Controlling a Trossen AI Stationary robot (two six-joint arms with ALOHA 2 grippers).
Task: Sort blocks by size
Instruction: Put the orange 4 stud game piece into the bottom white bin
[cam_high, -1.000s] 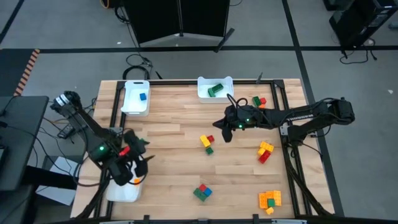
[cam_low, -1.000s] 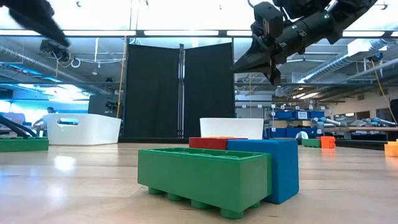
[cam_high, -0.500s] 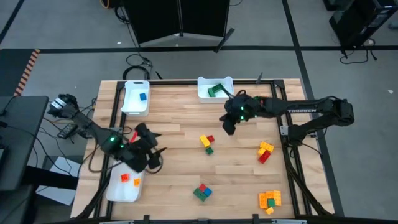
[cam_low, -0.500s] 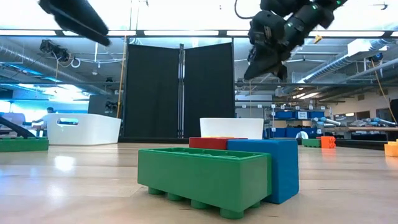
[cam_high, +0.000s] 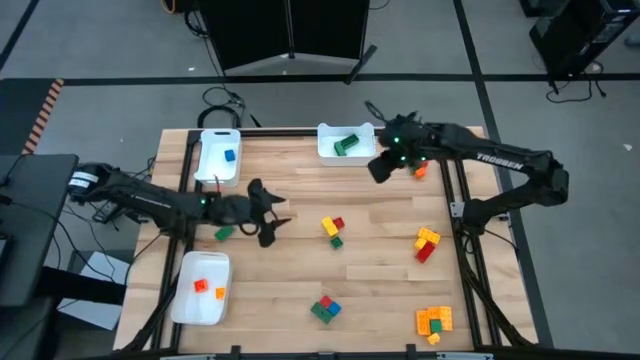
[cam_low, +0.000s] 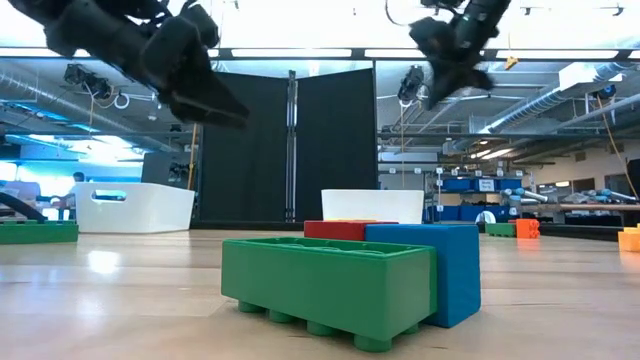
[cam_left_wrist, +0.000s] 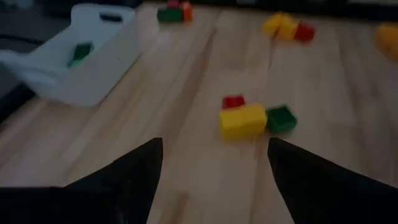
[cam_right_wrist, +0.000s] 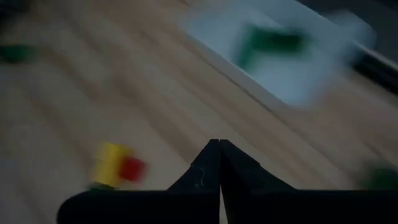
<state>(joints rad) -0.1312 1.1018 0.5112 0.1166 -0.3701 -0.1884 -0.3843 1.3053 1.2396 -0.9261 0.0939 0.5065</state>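
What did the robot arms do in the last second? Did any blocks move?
The left gripper, open and empty, swung from over the near-left tray out toward the middle of the table, facing the red, yellow and green cluster. The right gripper, shut and empty, pulled back toward the far tray holding a green block. The blocks on the table stayed put.

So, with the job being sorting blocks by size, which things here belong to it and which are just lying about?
Part of the job:
- yellow, red and green blocks mid-table
- red, green and blue cluster
- orange and yellow cluster
- yellow and red cluster
- white trays holding sorted blocks
- left claw, open; right claw, shut

Just lying about:
- cable beyond the table
- black panel
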